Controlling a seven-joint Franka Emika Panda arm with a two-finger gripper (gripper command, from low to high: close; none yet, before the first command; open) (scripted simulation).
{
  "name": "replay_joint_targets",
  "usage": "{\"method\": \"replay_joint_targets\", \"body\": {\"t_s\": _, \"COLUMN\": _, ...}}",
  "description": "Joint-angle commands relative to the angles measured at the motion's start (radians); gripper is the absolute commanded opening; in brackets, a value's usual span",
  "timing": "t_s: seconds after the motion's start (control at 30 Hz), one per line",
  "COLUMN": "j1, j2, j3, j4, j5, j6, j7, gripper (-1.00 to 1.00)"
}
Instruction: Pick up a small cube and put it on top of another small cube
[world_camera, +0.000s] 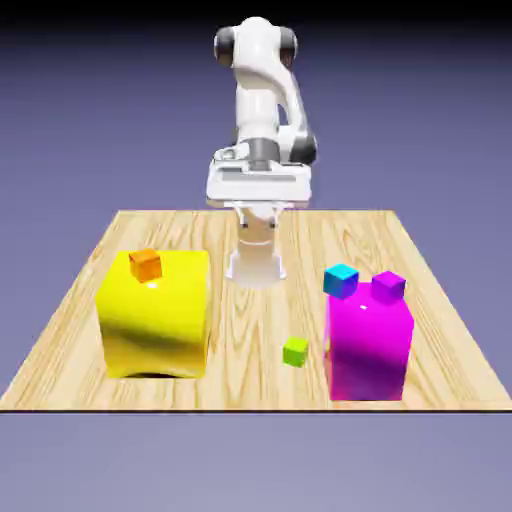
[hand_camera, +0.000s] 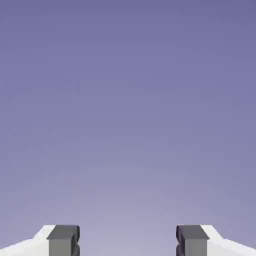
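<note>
A tiny lime-green cube (world_camera: 295, 351) lies on the wooden table (world_camera: 60, 340), just left of the magenta block's base. On top of the big yellow block (world_camera: 155, 325) sits a tiny orange cube (world_camera: 145, 264), near its back left corner. My gripper (world_camera: 258, 192) hangs high above the table's far side, well away from both cubes. In the hand view the gripper (hand_camera: 127, 241) is open, its grey fingertips (hand_camera: 63, 240) wide apart with nothing between them. That view shows only the plain blue-violet backdrop.
A big magenta block (world_camera: 368, 350) stands at the exterior view's right with a cyan cube (world_camera: 341, 280) and a purple cube (world_camera: 388, 287) on top. The robot's base (world_camera: 257, 262) stands at the table's far middle.
</note>
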Motion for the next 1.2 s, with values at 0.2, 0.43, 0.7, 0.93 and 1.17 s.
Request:
{"method": "replay_joint_targets", "body": {"t_s": 0.2, "j1": 0.096, "j2": 0.131, "j3": -0.059, "j4": 0.017, "j5": 0.304, "j6": -0.06, "j7": 0.148, "gripper": 0.0}}
{"method": "replay_joint_targets", "body": {"t_s": 0.43, "j1": 0.192, "j2": 0.262, "j3": -0.118, "j4": 0.034, "j5": 0.609, "j6": -0.12, "j7": 0.296, "gripper": 0.0}}
{"method": "replay_joint_targets", "body": {"t_s": 0.7, "j1": 0.302, "j2": 0.411, "j3": -0.186, "j4": 0.053, "j5": 0.957, "j6": -0.188, "j7": 0.466, "gripper": 0.0}}
{"method": "replay_joint_targets", "body": {"t_s": 0.93, "j1": 0.398, "j2": 0.542, "j3": -0.245, "j4": 0.07, "j5": 1.261, "j6": -0.248, "j7": 0.614, "gripper": 0.0}}
{"method": "replay_joint_targets", "body": {"t_s": 1.17, "j1": 0.481, "j2": 0.654, "j3": -0.296, "j4": 0.085, "j5": 1.522, "j6": -0.299, "j7": 0.741, "gripper": 0.0}}
